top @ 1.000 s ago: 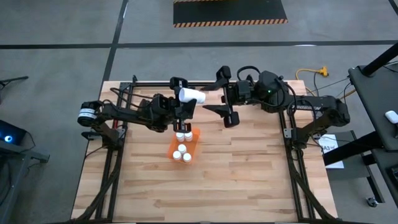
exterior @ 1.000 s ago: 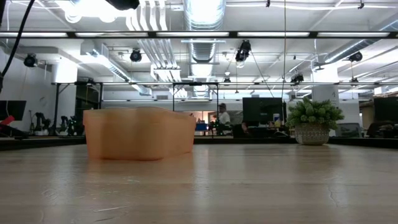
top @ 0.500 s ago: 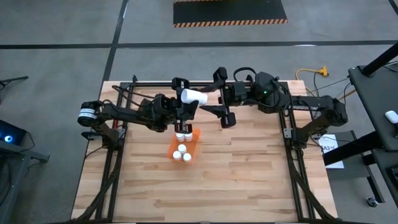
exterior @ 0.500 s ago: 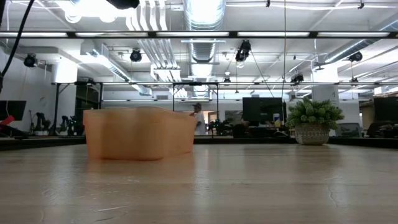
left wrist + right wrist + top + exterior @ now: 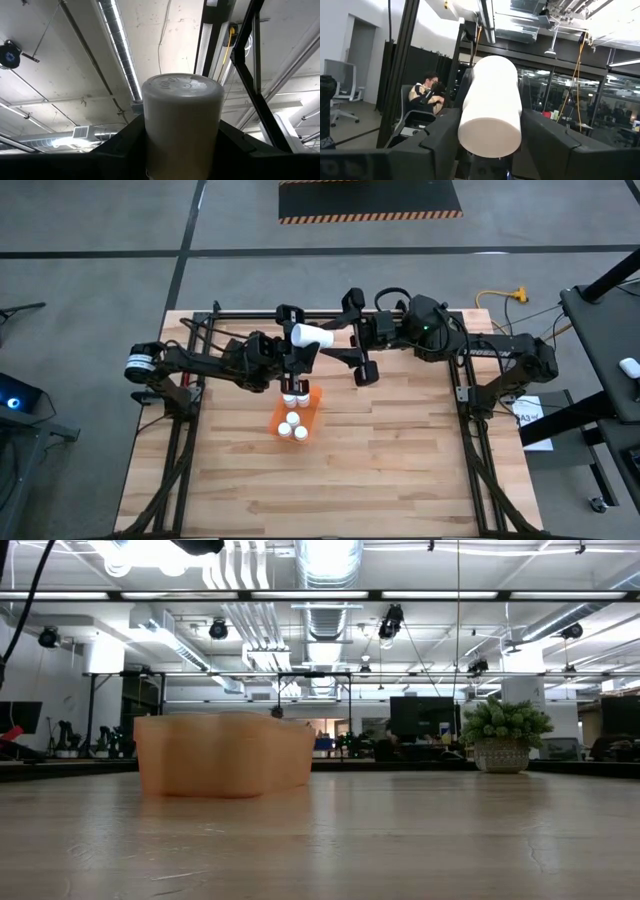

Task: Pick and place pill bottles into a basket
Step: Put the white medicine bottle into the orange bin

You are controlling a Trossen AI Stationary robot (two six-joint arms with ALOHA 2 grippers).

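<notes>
L gripper (image 5: 297, 350) clamped on white pill bottle (image 5: 311, 335), held lying sideways above far end of orange basket (image 5: 310, 402). R gripper (image 5: 357, 348) fingers spread, just beside bottle's cap end, not touching. Five capped bottles (image 5: 293, 426) sit in basket, mid-table (image 5: 400, 470).

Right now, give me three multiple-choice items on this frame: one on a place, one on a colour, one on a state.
1. Where is the basket? A on the wooden table; B on the floor; C on a shelf.
2. Basket colour? A green; B orange; C white.
3. The left gripper is: A open and empty; B shut on a pill bottle; C out of view.

1A: it stands on the boards. 2B: its walls are orange. 3B: its fingers clamp the white bottle, with the right gripper open beside it.
</notes>
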